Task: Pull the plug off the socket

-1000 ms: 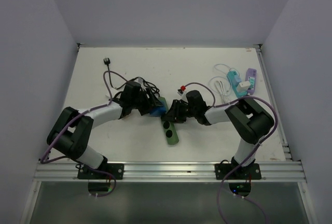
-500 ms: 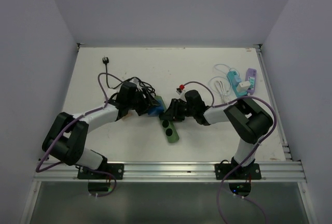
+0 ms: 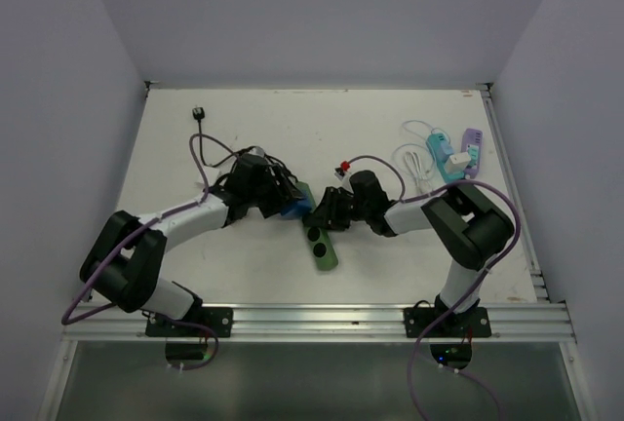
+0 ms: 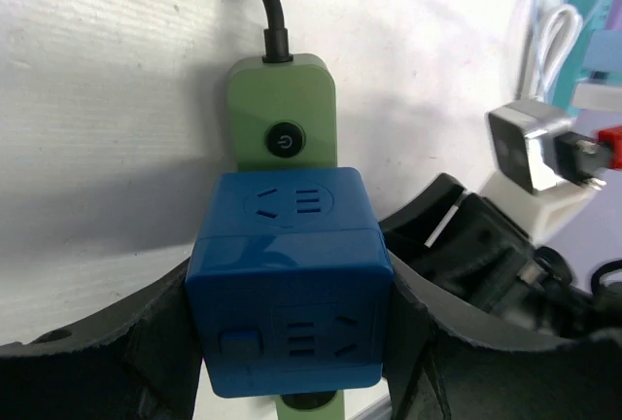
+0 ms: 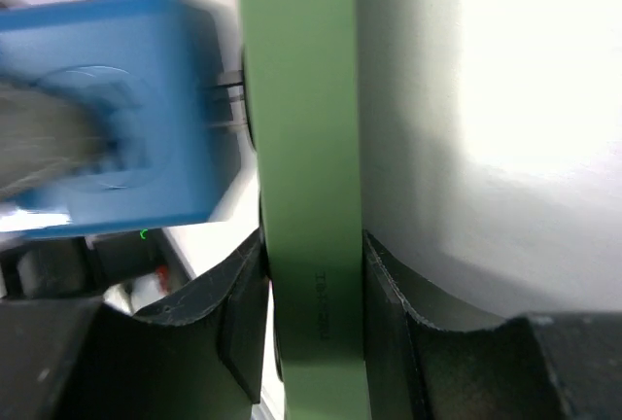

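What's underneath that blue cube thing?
A green power strip lies under the blue cube, its button and black cord showing beyond. The socket it plugs into is covered by the cube.

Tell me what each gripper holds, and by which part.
The left gripper clamps the blue cube plug by two opposite side faces. The right gripper clamps the green power strip on two opposite sides, near the plug.
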Available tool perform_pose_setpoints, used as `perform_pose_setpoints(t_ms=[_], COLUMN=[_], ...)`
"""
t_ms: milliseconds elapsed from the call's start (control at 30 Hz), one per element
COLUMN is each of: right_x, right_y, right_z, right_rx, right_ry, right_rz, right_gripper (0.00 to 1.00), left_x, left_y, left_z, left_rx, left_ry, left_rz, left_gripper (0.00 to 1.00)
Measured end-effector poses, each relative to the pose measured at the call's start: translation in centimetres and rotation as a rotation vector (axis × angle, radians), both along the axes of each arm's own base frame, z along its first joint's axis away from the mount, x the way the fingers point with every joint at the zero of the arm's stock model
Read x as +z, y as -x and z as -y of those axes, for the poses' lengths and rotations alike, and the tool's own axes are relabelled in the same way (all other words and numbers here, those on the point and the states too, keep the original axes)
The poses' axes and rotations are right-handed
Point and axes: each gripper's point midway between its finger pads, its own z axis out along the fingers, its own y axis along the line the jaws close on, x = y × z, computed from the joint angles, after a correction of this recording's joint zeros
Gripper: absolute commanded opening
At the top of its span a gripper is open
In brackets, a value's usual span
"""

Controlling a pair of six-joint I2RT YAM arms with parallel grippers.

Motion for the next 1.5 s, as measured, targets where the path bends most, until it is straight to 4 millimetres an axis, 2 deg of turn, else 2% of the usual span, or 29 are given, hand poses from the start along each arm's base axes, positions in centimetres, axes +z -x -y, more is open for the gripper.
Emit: perform_pose_setpoints(t_ms=[67, 167, 267, 467, 567, 700, 833, 933, 967, 1033, 1067, 1167, 1233, 1300, 1400, 1500], right_x=[-0.2, -0.3, -0.4, -0.4, -0.4, -0.5, -0.5, -0.6, -0.6, -0.6, -0.6, -0.5, -0.5, -0.6, -0.6, -0.6], right_y=[-0.3, -2.3, -3.9, -4.0, -4.0, -4.0, -4.0, -4.1, -4.1, -4.2, -4.2, -4.2, -4.2, -4.1, -4.2, -4.2], right_z=[0.3, 1.8, 3.1, 3.1, 3.1, 3.1, 3.1, 3.0, 3.0, 3.0, 3.0, 3.0, 3.0, 3.0, 3.0, 2.9], right_rx=[-0.023, -0.103, -0.171, -0.181, -0.181, -0.180, -0.180, -0.180, -0.180, -0.180, -0.180, -0.179, -0.179, -0.179, -0.177, -0.176], right_ry=[0.003, 0.005, 0.014, 0.015, 0.014, 0.012, 0.009, 0.008, 0.006, 0.004, 0.004, 0.003, 0.003, 0.002, -0.001, -0.003], right_rz=[-0.008, -0.007, -0.002, 0.000, 0.001, 0.002, 0.004, 0.004, 0.006, 0.007, 0.007, 0.008, 0.008, 0.007, 0.009, 0.010], right_gripper=[0.00, 0.00, 0.00, 0.00, 0.00, 0.00, 0.00, 0.00, 0.00, 0.00, 0.00, 0.00, 0.00, 0.00, 0.00, 0.00], left_x=[0.4, 2.8, 4.3, 4.1, 4.4, 6.6, 9.3, 10.2, 9.9, 7.9, 6.9, 2.6, 0.4, -0.9, -1.8, -1.9], left_y=[-0.3, -2.3, -3.8, -3.5, -3.9, -5.0, -4.0, -3.3, -3.1, -2.3, -1.9, -0.1, 0.9, 1.2, 0.9, 0.2], left_z=[-0.5, -2.6, -4.5, -4.9, -6.2, -10.1, -15.7, -19.5, -20.5, -23.0, -23.7, -25.5, -26.0, -26.0, -25.6, -25.2], left_rx=[-0.003, 0.039, 0.078, 0.044, 0.053, 0.145, 0.306, 0.426, 0.454, 0.514, 0.528, 0.543, 0.536, 0.528, 0.519, 0.517], left_ry=[0.037, 0.095, 0.118, 0.078, -0.031, -0.236, -0.435, -0.520, -0.539, -0.584, -0.596, -0.638, -0.649, -0.645, -0.626, -0.602], left_rz=[-0.014, 0.043, 0.096, 0.086, 0.088, 0.156, 0.234, 0.258, 0.249, 0.200, 0.175, 0.063, 0.008, -0.015, -0.011, 0.014], left_gripper=[0.00, 0.00, 0.00, 0.00, 0.00, 0.00, 0.00, 0.00, 0.00, 0.01, 0.05, 0.09, 0.12, 0.16, 0.22, 0.36])
